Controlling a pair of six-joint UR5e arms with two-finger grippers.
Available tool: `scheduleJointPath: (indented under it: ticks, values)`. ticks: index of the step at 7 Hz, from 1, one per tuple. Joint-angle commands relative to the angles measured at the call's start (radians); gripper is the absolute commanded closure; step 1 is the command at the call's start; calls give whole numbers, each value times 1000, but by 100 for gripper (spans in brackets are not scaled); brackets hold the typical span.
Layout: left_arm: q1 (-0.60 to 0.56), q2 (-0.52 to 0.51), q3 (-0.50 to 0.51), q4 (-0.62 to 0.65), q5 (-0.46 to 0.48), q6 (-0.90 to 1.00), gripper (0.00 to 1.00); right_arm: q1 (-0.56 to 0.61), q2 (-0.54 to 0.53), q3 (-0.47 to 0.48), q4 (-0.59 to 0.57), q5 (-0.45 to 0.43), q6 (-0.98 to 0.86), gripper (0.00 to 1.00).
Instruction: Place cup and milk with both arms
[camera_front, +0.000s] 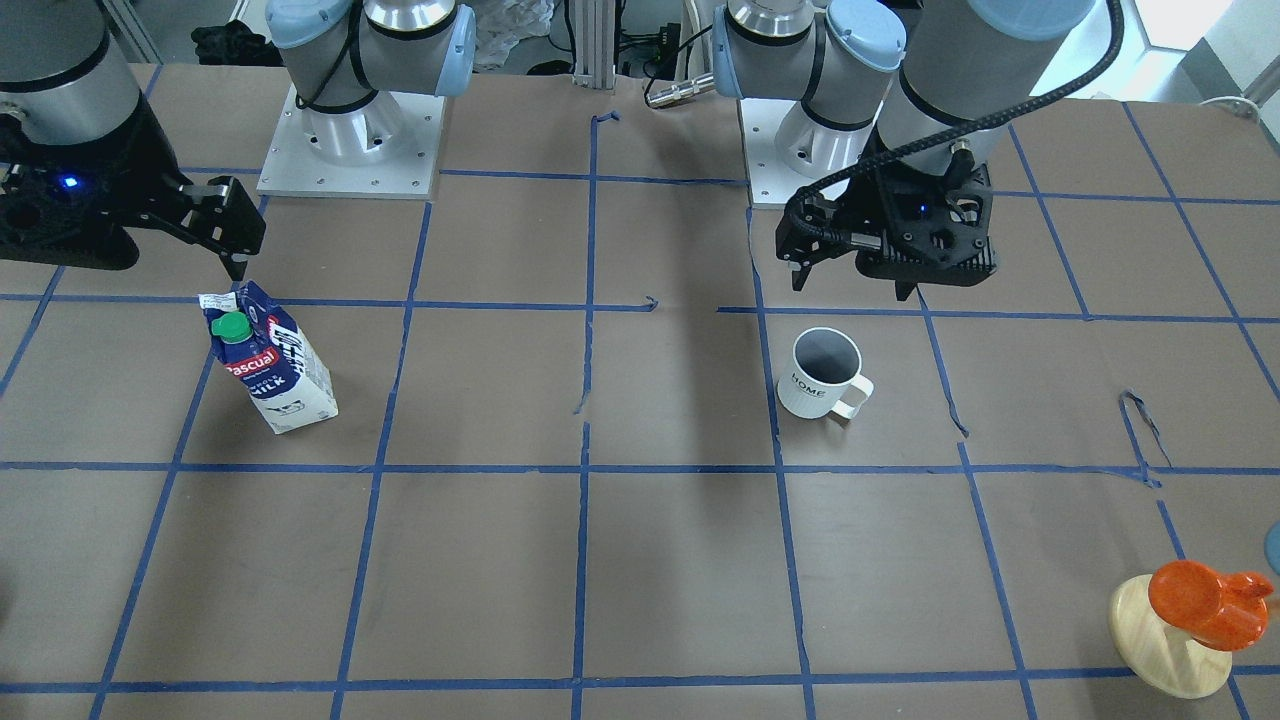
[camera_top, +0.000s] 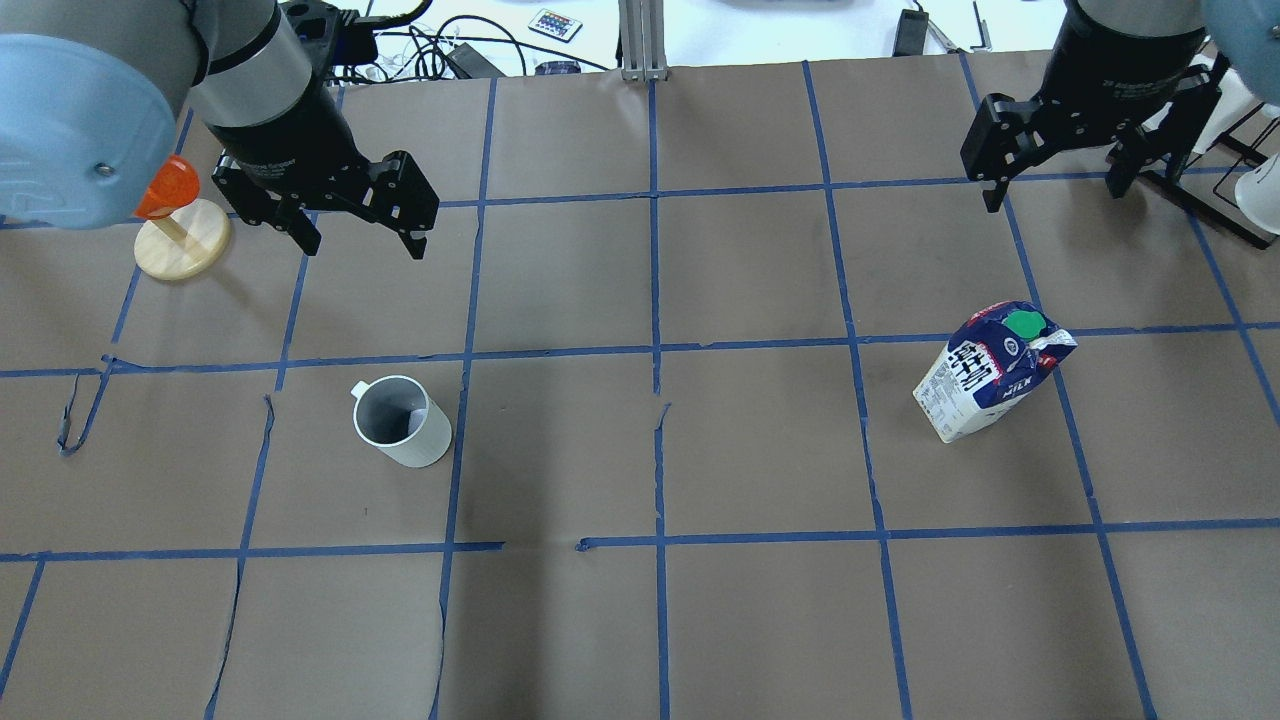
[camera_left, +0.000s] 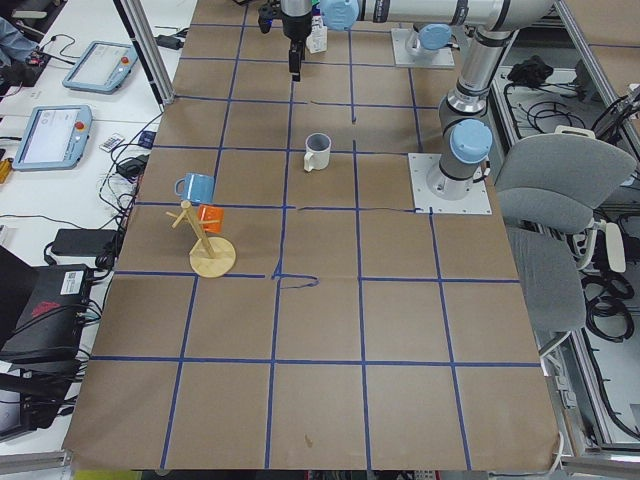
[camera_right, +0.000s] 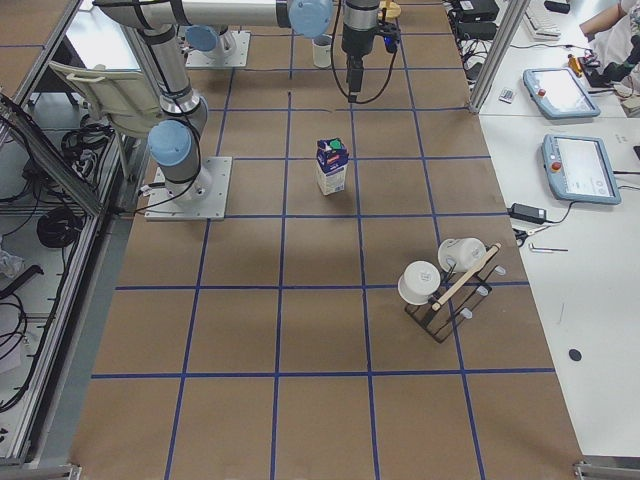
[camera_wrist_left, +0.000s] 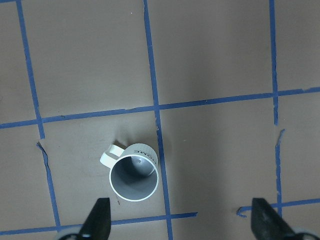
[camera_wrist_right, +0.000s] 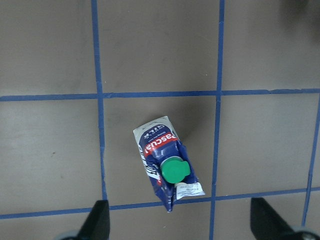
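Brown table (camera_front: 680, 560); cup's (camera_front: 822, 374) lettering shows frontally, not in the top view.

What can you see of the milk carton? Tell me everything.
The milk carton is a small gable-top box, seemingly cardboard, dark blue and white, with a red Pascual label, MILK text and a green round cap. It stands upright on the brown paper-covered table, inside one blue-taped square. Only the table touches it; the open right gripper hangs clear.
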Motion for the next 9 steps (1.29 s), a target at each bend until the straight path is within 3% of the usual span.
scheduleJointPath:
  ticks: [1,2,4,5,8,9]
  values:
    - [46,-21,-132,84,5,-24,0,-107,29,18,-18,0,-161,0]
    - [57,-44,-220,206,10,-80,0,-126,38,33,-21,0,-224,0]
    - [57,-62,-312,252,-2,-357,0,-126,49,114,-115,18,-333,0]
    - [56,-84,-340,256,-10,-409,0,-123,44,163,-116,104,-405,0]
    - [51,-147,-357,316,-19,-420,0,-87,37,220,-119,111,-499,0]
    - [51,-154,-366,316,-18,-418,20,-85,34,267,-132,111,-527,0]
